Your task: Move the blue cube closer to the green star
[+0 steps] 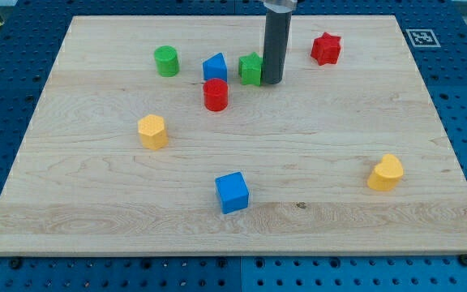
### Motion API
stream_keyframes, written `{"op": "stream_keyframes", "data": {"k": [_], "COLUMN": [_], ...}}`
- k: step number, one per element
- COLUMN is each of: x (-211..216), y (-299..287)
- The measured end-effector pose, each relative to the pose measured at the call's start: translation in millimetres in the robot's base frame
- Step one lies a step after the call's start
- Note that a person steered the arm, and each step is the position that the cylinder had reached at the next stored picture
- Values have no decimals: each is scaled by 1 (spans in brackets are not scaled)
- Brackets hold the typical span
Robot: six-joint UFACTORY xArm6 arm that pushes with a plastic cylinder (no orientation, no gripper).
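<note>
The blue cube point(232, 193) lies near the view's bottom middle of the wooden board point(71, 211). The green star point(251, 69) sits near the view's top middle. My tip point(272, 81) stands right against the green star's right side, far above the blue cube in the view. The rod rises straight up out of the view's top.
A blue wedge-like block point(215, 67) sits just left of the green star, a red cylinder point(216, 95) below it, a green cylinder point(167, 61) further left. A red star point(326, 49) is at top right. Yellow blocks lie at left point(152, 131) and right point(386, 173).
</note>
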State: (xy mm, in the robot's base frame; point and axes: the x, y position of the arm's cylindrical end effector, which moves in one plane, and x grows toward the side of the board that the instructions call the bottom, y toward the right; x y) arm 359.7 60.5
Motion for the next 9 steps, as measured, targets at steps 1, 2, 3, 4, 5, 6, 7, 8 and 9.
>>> {"op": "stream_keyframes", "data": {"k": [1, 2, 3, 4, 5, 6, 7, 8, 9], "x": [66, 142, 208, 255, 258, 247, 238, 232, 214], "y": [11, 11, 12, 13, -22, -80, -86, -81, -80]}}
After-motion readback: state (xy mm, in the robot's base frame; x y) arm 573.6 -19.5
